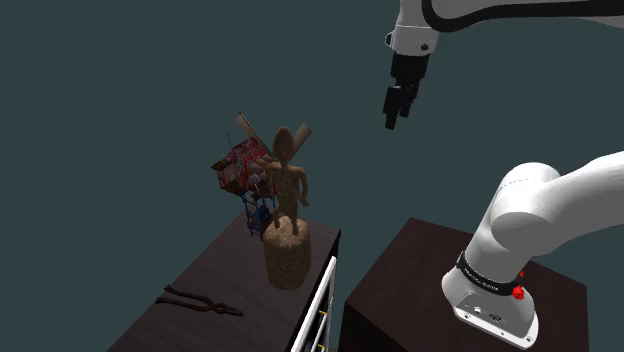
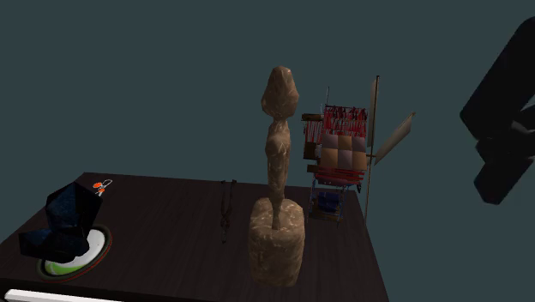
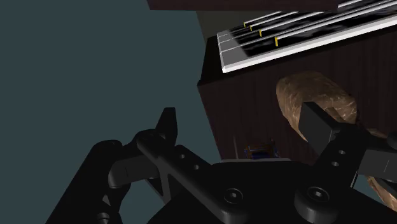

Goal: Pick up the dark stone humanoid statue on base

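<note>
The brown stone humanoid statue (image 1: 288, 190) stands upright on its rough cylindrical base (image 1: 286, 258), on a dark wooden table (image 1: 215, 275). The second exterior view shows the statue (image 2: 279, 154) at the table's middle. My gripper (image 1: 399, 108) hangs open high above the table, well up and toward the shoulder view's right of the statue, holding nothing. It appears as a black shape (image 2: 490, 150) at the second exterior view's right. In the wrist view the fingers (image 3: 242, 127) stand apart, and the statue (image 3: 312, 102) lies beyond the right finger.
A colourful windmill-like model (image 1: 245, 168) (image 2: 343, 146) stands just behind the statue. Dark pliers (image 1: 200, 302) (image 2: 227, 210) lie on the table. A dark blue object on a green-and-white plate (image 2: 69, 232) sits near one corner. White drawer fronts (image 1: 320, 300) face my stand (image 1: 420, 290).
</note>
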